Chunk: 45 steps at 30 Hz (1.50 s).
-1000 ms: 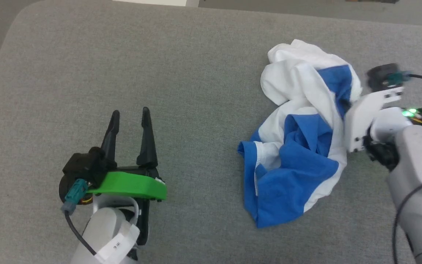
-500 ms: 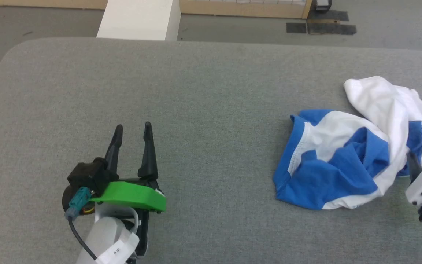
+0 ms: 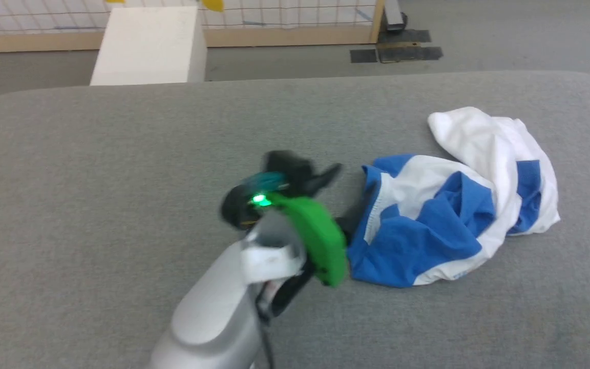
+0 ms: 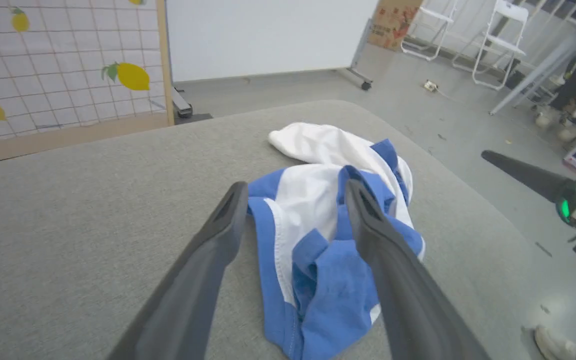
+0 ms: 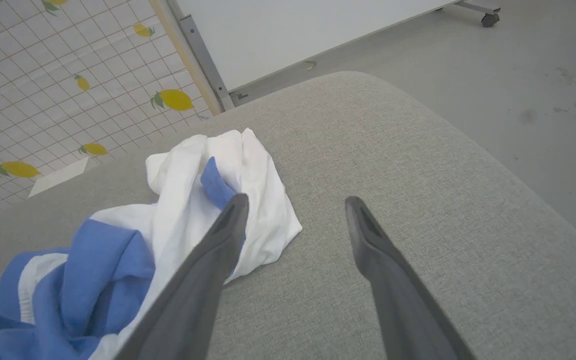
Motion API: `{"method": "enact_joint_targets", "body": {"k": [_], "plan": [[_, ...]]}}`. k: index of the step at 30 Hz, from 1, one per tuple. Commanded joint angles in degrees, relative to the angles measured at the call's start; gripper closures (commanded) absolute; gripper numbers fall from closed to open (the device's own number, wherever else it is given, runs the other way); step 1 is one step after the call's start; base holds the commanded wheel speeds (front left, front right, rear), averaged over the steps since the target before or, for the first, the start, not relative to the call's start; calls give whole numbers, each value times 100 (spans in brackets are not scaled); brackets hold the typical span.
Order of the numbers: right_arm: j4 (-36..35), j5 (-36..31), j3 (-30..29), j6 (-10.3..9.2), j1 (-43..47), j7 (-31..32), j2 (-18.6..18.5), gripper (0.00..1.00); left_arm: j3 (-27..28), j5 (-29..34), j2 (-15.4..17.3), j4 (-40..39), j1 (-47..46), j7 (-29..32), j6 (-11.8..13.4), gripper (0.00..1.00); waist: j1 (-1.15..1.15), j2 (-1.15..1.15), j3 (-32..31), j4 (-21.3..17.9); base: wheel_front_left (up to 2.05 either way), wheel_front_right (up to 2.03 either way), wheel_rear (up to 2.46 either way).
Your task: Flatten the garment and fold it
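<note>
Shirt [image 3: 454,215]: white body, royal-blue sleeves and trim, blue and white patches mixed. Table [image 3: 121,179]: plain grey woven fabric. Left gripper [image 4: 295,186]: dark grey, with bright green bracket [image 3: 315,241] and green light [image 3: 259,200]; arm [image 3: 213,318] silver-grey. Right gripper [image 5: 296,201]: dark grey. Screen [image 4: 58,65]: white, thin grid lines, yellow lemons [image 4: 133,76] with green leaves; frame [image 4: 164,60] tan wood. Box [image 3: 146,46] white. Floor [image 3: 505,36] grey, with black tape [image 3: 397,51] patches.

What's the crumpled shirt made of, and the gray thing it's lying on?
The garment looks like soft, matte knit cloth, maybe cotton: it slumps in loose folds, with stitched hems. The gray surface looks like matte woven fabric, finely speckled, perhaps padded given its rounded corners.
</note>
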Motion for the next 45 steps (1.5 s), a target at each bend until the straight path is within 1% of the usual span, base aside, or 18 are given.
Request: {"method": "enact_joint_targets", "body": {"k": [1, 5, 7, 11, 14, 16, 17, 18, 19, 21, 23, 26, 31, 33, 35, 40, 43, 45], "plan": [[-60, 14, 27, -8, 35, 24, 28, 0, -298, -202, -21, 158, -321, 362, -59, 0, 0, 0, 164, -331, 0, 0, 0], [-45, 77, 63, -8, 2, 33, 46, 0, -1195, -607, -22, 709, -1084, 1458, -118, 0, 0, 0, 390, -636, 0, 0, 0], [20, 142, 71, -8, -13, 2, 49, 0, -1498, -789, -22, 902, -1358, 1764, -132, 0, 0, 0, 502, -754, 0, 0, 0], [190, 284, 135, -8, -55, -110, 50, 0, -1940, -672, -23, 1431, -1837, 2082, -75, 0, 0, 0, 704, -945, 0, 0, 0], [292, 367, 222, -8, -97, -199, 51, 0, -2114, -538, -23, 1798, -2064, 2104, 10, 0, 0, 0, 804, -1050, 0, 0, 0], [364, 402, 257, -8, -129, -262, 51, 0, -2164, -628, -23, 1943, -2114, 2105, 21, 0, 0, 0, 853, -1086, 0, 0, 0], [405, 410, 266, -8, -140, -290, 51, 0, -2186, -735, -23, 1972, -2119, 2108, 17, 12, 0, 0, 867, -1093, 0, 0, 0], [434, 415, 272, -8, -147, -309, 51, 0, -2227, -804, -23, 1976, -2131, 2114, 8, 60, 0, 0, 876, -1094, 0, 0, 0], [466, 418, 276, -8, -155, -331, 51, 0, -2256, -932, -23, 1946, -2130, 2093, -9, 100, 0, 0, 885, -1089, 0, 0, 0], [520, 396, 287, -8, -168, -365, 51, 0, -2260, -1266, -23, 1837, -2102, 2034, -41, 100, 0, 0, 878, -1062, 0, 0, 0], [567, 359, 311, -8, -180, -388, 52, 0, -2129, -1642, -23, 1701, -2089, 1851, -20, 100, 0, 0, 837, -1011, 0, 0, 0], [593, 302, 315, -8, -169, -406, 52, 0, -1719, -2236, -23, 1451, -2086, 1368, 145, 100, 0, 0, 729, -861, 0, 0, 0], [548, 187, 269, -8, -85, -377, 52, 0, -850, -2825, 43, 1277, -1959, 591, 429, 100, 0, 0, 461, -480, 0, 0, 0], [526, 169, 293, -8, -41, -346, 52, 0, -445, -2948, 226, 1263, -1791, 239, 643, 100, 0, 0, 333, -311, 0, 0, 0], [499, 161, 331, -8, 1, -316, 52, 0, 9, -3038, 453, 1269, -1536, -183, 990, 100, 0, 0, 218, -152, 0, 0, 0], [428, 161, 434, -8, 100, -247, 52, 0, 1074, -3249, 1022, 1345, -573, -1120, 2001, 100, 0, 0, 27, 193, 0, 0, 0], [389, 175, 519, -8, 153, -200, 52, 0, 1616, -3411, 1181, 1347, 99, -1618, 2455, 100, 0, 0, -22, 335, 0, 0, 0], [360, 172, 553, -8, 184, -184, 52, 0, 1808, -3536, 1195, 1354, 547, -1710, 2686, 100, 0, 0, -30, 410, 0, 0, 0]]}}
